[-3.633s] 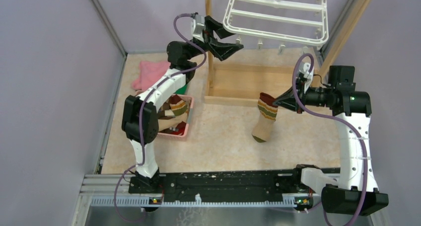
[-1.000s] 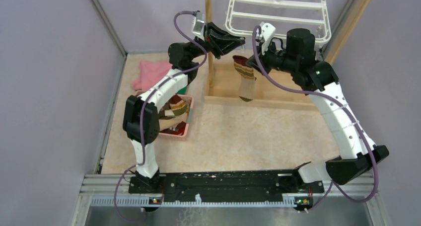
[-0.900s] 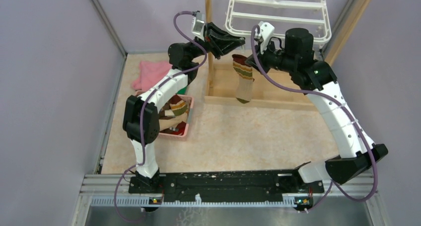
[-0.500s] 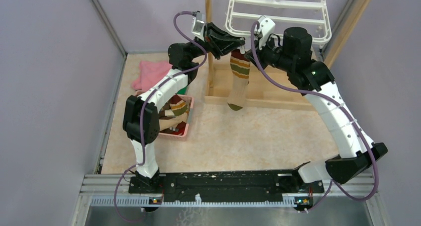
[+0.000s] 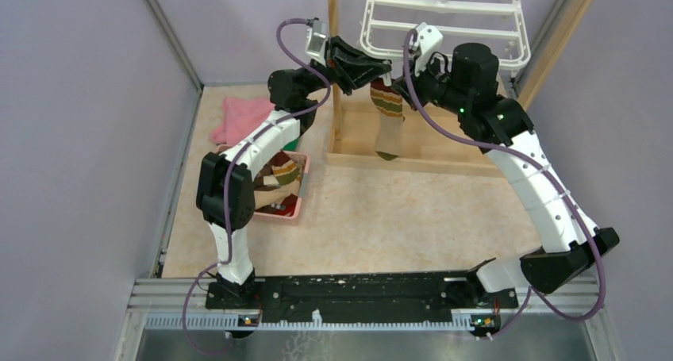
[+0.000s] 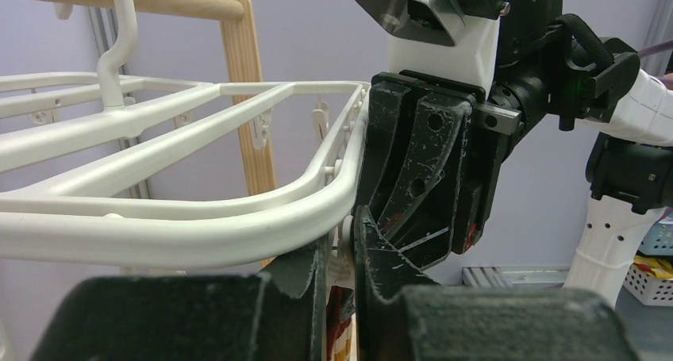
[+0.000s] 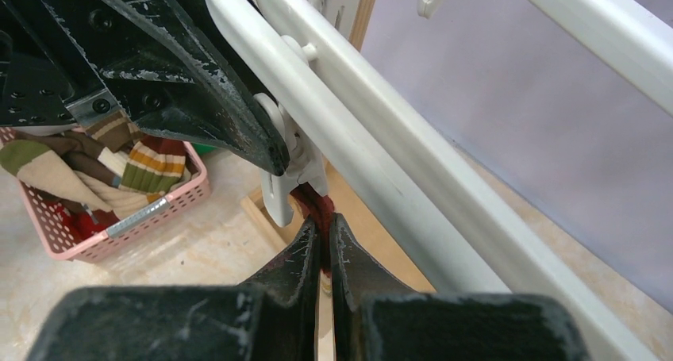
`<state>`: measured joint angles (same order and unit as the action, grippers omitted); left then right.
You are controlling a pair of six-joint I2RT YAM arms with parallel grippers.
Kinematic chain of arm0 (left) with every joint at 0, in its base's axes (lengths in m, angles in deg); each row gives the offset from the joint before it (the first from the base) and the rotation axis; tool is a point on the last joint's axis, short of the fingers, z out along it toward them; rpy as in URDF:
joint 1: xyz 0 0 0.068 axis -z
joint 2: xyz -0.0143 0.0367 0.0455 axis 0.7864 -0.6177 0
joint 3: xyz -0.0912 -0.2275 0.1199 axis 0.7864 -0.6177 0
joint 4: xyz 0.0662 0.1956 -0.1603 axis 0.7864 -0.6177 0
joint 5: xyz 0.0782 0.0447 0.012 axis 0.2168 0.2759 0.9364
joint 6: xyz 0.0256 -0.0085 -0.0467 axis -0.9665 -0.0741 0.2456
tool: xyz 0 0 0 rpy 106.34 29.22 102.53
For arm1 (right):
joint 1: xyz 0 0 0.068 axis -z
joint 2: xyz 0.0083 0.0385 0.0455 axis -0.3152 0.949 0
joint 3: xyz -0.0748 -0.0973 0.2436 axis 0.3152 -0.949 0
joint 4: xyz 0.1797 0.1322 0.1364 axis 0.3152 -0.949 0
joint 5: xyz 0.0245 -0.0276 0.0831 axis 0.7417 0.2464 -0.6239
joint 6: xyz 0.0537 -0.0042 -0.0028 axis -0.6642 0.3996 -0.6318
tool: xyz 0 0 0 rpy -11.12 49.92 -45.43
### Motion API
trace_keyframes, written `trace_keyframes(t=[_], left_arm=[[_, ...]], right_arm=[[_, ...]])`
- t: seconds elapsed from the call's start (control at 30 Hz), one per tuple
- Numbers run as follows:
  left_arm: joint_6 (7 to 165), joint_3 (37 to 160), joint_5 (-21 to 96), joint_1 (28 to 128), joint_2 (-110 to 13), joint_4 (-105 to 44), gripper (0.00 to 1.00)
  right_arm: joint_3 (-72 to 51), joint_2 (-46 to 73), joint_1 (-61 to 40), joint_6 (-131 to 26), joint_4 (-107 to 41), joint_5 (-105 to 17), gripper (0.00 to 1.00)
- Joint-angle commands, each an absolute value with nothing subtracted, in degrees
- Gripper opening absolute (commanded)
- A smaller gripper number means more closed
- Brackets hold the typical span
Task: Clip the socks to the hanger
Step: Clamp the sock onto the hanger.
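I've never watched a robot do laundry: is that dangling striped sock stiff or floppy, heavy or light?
Probably floppy: the sock hangs straight down from the right gripper, pinched only at its top. Likely light, since that narrow pinch carries it whole. It may swing if nudged, dangling free beneath a clip of the hanger.

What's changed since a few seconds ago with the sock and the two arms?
The right arm swung up and left, carrying the red, green and tan banded sock from low over the table to the near-left corner of the white plastic hanger, jaws shut on it. The left arm closed its jaws on a small white clip there. The pink basket and pink cloth stayed put.
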<state>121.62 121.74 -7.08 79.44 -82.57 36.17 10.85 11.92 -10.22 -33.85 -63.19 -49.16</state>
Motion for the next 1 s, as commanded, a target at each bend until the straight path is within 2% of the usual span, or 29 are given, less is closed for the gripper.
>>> trace_keyframes(t=[0.0,0.4,0.8,0.97], left_arm=[[122.14,121.23,-8.26,79.69,-79.34,39.47,0.07],[121.07,121.40,-8.61,79.64,-79.56,38.65,0.07],[119.95,121.58,-8.64,79.67,-80.08,37.15,0.07],[119.77,121.49,-8.51,79.68,-79.56,36.82,0.11]], right_arm=[[11.82,10.27,-11.41,-36.63,-59.67,-48.81,0.00],[12.85,8.79,-11.35,-40.07,-60.01,-45.94,0.00],[13.72,8.58,-11.42,-40.83,-60.36,-51.23,0.00],[13.57,8.39,-11.34,-40.41,-60.64,-50.76,0.00]])
